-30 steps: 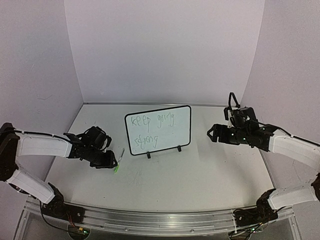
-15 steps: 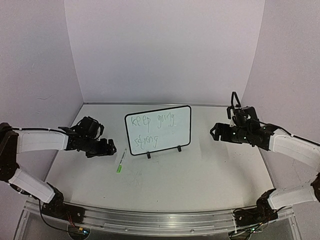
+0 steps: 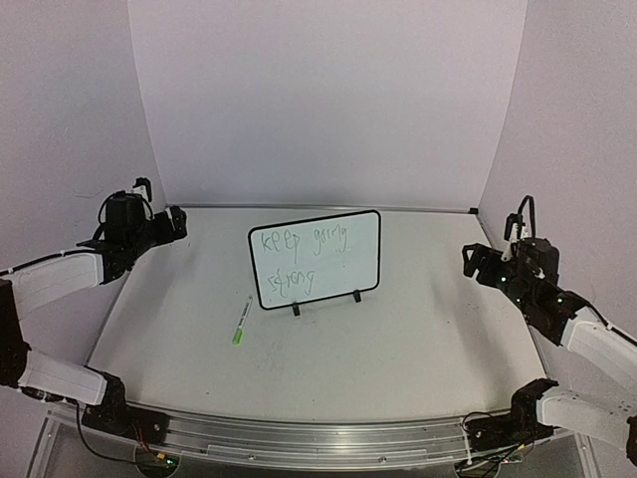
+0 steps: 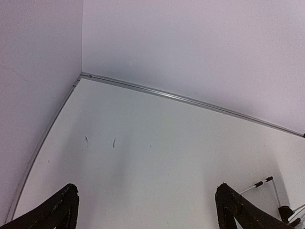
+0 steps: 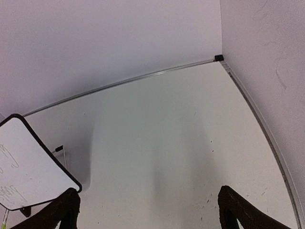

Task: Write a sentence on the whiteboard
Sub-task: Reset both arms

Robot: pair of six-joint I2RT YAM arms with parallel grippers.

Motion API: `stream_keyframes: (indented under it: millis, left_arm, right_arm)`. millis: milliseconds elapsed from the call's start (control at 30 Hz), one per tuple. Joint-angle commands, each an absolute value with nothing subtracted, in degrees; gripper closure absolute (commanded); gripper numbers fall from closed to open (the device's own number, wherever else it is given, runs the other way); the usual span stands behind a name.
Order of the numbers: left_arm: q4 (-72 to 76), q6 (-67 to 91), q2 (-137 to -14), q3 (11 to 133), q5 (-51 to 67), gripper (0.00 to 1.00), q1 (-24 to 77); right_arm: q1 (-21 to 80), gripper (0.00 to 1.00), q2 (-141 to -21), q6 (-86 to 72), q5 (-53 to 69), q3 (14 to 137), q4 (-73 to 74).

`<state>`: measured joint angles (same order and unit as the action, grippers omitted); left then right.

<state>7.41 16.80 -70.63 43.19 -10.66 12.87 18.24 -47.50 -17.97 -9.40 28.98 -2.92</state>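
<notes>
worktop: pale flat surface (image 3: 418, 339) with plain walls (image 3: 328, 100) on its left, far and right sides, and a metal rail (image 3: 318, 438) along the near edge.
left arm: white and black (image 3: 60, 279), reaching up the left side towards the far-left corner, well apart from the whiteboard.
right arm: white and black (image 3: 597, 344), lying along the right side with its wrist raised near the right wall.
whiteboard: black-framed white board (image 3: 353, 267) standing upright on two small black feet (image 3: 357, 296) about the middle of the worktop. its written face is turned to the near side and its right end sits a little farther back. neither arm touches it. its right end shows at the lower left of the right wrist view.
left gripper: jaws spread wide (image 4: 147, 191) with nothing held. only bare worktop and the far-left corner show between its fingers.
right gripper: jaws spread wide (image 5: 148, 191) and empty. bare worktop and the far-right corner show between its fingers.
marker pen: thin white pen (image 3: 241, 321) lying flat on the worktop just near and left of the board's left foot, with its green end towards the near edge. it is apart from both grippers.
sentence: thin green handwriting (image 3: 299, 242) in two lines on the board, "keep going" above "strong". the lower line sits on the left part only.
</notes>
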Motion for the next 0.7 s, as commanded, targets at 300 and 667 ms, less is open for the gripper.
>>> stream_keyframes:
  millis: [300, 667]
  left_arm:
    - [25.7, 9.8, -64.1, 24.9, -23.5, 0.01, 12.9]
    - [26.8, 8.1, -64.0, 23.0, -23.3, 0.01, 12.9]
  right_arm:
    - [18.0, 0.04, -40.8, -8.4, -23.0, 14.5, -18.9]
    - [18.0, 0.04, -40.6, -6.7, -22.5, 14.4, -19.0]
